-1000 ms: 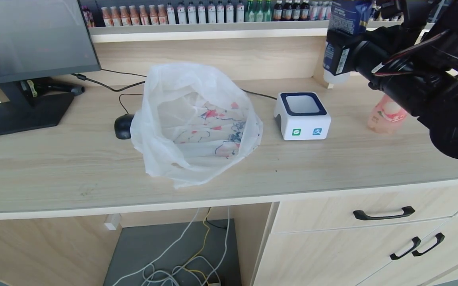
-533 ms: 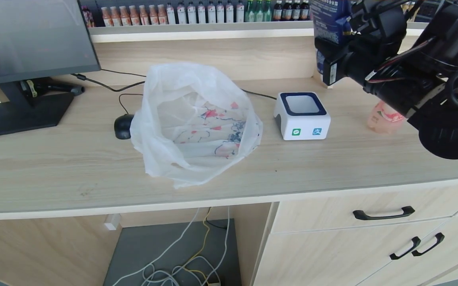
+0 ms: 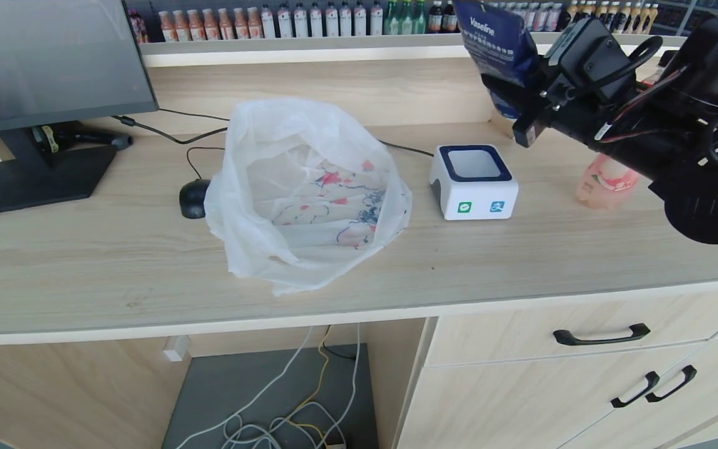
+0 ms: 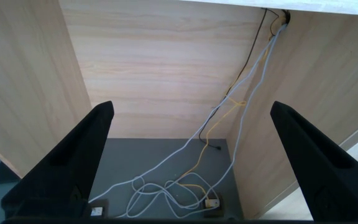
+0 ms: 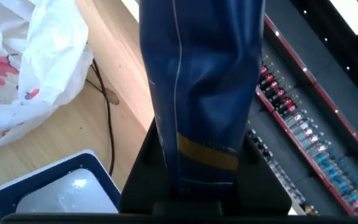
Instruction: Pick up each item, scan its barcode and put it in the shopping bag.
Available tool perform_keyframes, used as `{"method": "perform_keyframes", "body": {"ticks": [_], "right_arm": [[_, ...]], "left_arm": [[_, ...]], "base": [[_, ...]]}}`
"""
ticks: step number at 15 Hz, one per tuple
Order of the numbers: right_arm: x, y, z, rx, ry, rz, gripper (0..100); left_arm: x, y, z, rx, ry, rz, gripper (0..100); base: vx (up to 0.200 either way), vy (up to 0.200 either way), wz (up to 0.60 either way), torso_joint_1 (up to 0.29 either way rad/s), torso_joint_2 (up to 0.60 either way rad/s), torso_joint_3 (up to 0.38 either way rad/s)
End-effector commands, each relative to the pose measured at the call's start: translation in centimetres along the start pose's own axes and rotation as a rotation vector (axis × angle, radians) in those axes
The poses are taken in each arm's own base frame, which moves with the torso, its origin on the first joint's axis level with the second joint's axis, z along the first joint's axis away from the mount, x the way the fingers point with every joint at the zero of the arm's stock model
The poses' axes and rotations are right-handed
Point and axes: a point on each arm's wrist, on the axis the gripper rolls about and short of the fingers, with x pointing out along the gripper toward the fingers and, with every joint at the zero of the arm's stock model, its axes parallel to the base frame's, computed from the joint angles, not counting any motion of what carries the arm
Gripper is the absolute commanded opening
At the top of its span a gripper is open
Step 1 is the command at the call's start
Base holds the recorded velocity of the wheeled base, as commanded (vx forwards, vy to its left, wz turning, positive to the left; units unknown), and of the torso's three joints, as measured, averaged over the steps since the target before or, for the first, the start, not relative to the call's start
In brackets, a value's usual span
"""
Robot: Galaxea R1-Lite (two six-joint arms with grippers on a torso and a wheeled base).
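Bare tabletop (image 3: 521, 249) runs broad along the front edge, and the air over the scanner (image 3: 472, 181) and the open mouth of the shopping bag (image 3: 306, 187) is free. A pink bottle (image 3: 605, 181) stands right of the scanner with a gap between. A mouse (image 3: 194, 197) sits close at the bag's left, the monitor (image 3: 41, 56) beyond it.

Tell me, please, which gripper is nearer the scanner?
Right: the right gripper holds a blue pack behind the scanner; the left gripper is low, below the counter.

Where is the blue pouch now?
In the head view, the right gripper holds the blue pouch behind the white scanner, right of the shopping bag.
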Motion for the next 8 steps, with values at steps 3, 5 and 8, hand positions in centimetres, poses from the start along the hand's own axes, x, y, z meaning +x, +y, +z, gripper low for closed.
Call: {"method": "perform_keyframes", "body": {"ticks": [3,5,8], "right_arm": [[-0.2,0.2,-2.9,-0.096,-0.051,0.09,0],[-0.2,0.4,-3.0,-0.12,-0.094,0.126,0],[0.4,1.6,-3.5,-0.138,-0.11,0.157,0]], "left_arm": [[0.0,0.0,0.0,-0.001,0.0,0.0,100],[0.0,0.0,0.0,0.0,0.0,0.0,100],[0.0,0.0,0.0,-0.001,0.002,0.0,100]], "base": [[0.0,0.0,0.0,0.0,0.0,0.0],[0.0,0.0,0.0,0.0,0.0,0.0],[0.0,0.0,0.0,0.0,0.0,0.0]]}}
